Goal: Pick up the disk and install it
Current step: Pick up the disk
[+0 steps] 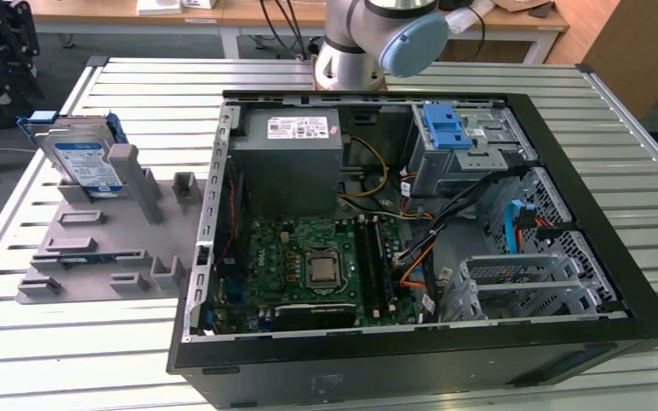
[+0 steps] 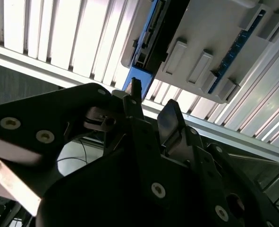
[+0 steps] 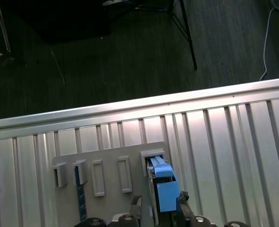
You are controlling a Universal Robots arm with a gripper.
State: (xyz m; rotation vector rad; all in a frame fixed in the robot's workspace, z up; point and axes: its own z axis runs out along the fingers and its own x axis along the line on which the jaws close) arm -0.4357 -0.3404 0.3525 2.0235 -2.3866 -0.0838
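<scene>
The flat silver disk in its blue plastic frame [image 1: 86, 164] stands on its edge in a grey plastic rack [image 1: 89, 233]. The rack sits on the ribbed metal surface [image 1: 146, 86], beside the open black computer case [image 1: 421, 360]. The black gripper [image 3: 160, 202] hangs above the disk's blue tab, jaws apart, holding nothing. The disk is not picked up or put in yet.
</scene>
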